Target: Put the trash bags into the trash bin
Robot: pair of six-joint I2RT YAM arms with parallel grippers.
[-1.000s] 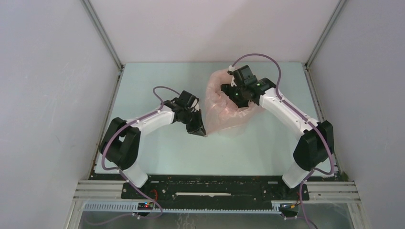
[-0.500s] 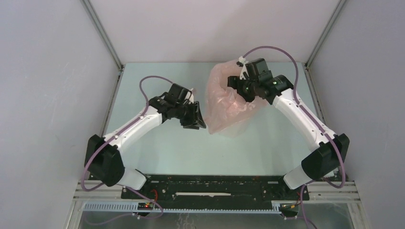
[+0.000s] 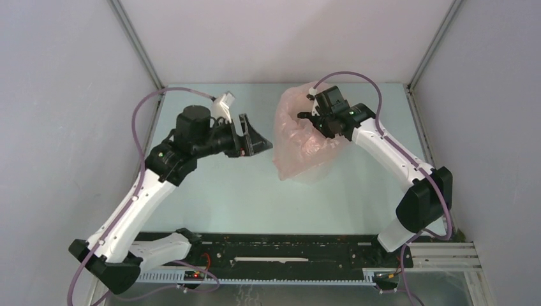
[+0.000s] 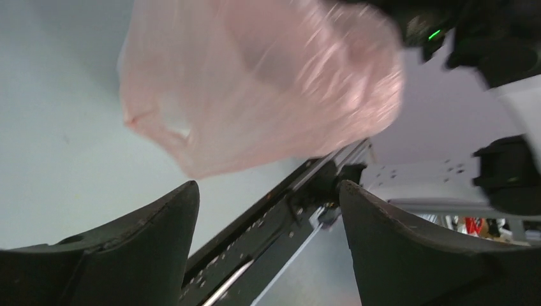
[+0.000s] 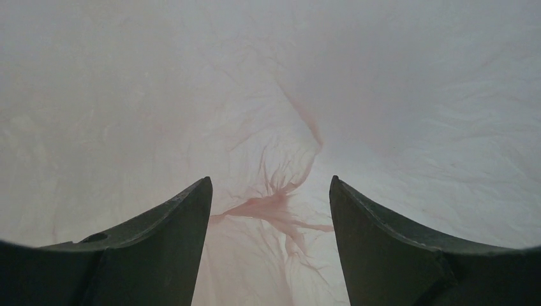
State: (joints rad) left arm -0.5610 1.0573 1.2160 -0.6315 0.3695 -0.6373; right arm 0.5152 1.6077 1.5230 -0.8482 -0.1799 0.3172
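Note:
The pale-pink trash bag (image 3: 300, 137) stands puffed up at the back right of the table, mouth upward. It drapes over the trash bin (image 3: 311, 171), which shows only as a paler shape through the film low down. My right gripper (image 3: 317, 124) reaches down into the bag's mouth. In the right wrist view it (image 5: 269, 181) is open, with the bag's gathered bottom seam (image 5: 274, 207) beyond its tips and nothing between them. My left gripper (image 3: 258, 141) hangs open just left of the bag and apart from it. In the left wrist view the bag (image 4: 255, 83) lies ahead of the empty left gripper (image 4: 268, 186).
The pale green table (image 3: 210, 191) is walled by grey panels left, right and behind. The black base rail (image 3: 287, 248) runs along the near edge. The left arm's elbow (image 3: 167, 162) stands high beyond the table's near left corner.
My left gripper has gone from shut at the bag's lower left edge to open, rising and pulling back to the left. The right gripper stays inside the bag's mouth.

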